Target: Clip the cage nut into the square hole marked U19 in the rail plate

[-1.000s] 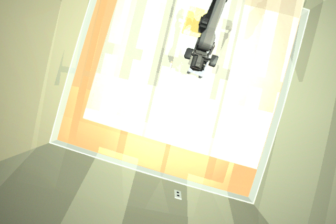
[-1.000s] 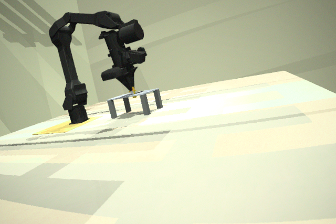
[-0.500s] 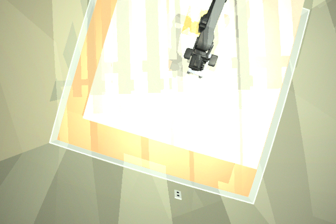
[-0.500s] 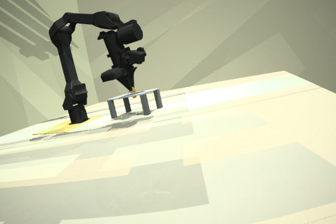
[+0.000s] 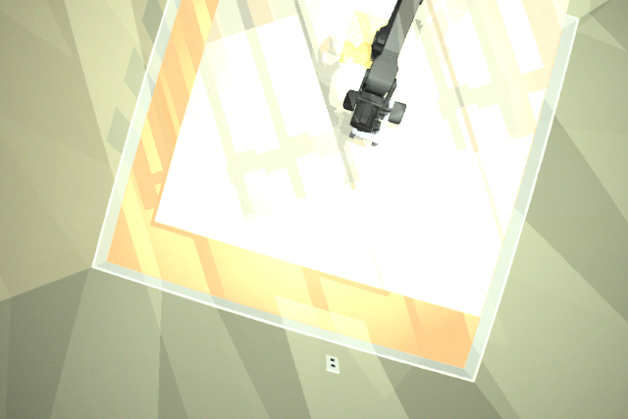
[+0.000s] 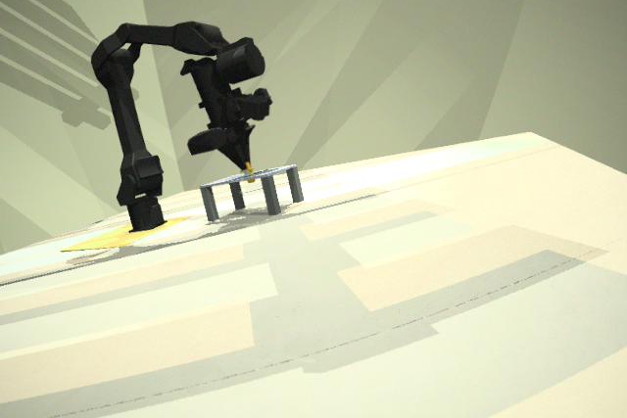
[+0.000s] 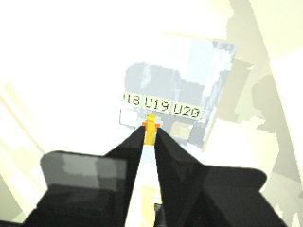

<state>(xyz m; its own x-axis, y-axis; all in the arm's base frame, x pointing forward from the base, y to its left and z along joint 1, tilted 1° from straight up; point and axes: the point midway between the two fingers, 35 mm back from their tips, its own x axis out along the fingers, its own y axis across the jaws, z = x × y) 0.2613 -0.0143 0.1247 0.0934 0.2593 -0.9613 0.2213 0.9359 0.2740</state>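
Currently black two-finger gripper (image 6: 248,164) (image 7: 150,130) pinches small yellow-orange cage nut (image 6: 250,171) (image 7: 151,130) at U19, grey four-legged rail plate (image 6: 217,182) (image 7: 189,90), inside counter (image 5: 304,232) (image 6: 456,271) edges.

Stretched pale and glaring under crossing shadows as a bench (image 5: 415,211) (image 6: 456,343) (image 7: 47,71). Bore the four-legged rail plate (image 5: 363,136) (image 6: 218,182) (image 7: 180,85); toward twelve o'clock from it in the top view, bore a flat yellow mat (image 5: 357,53) (image 6: 98,242) (image 7: 148,199).
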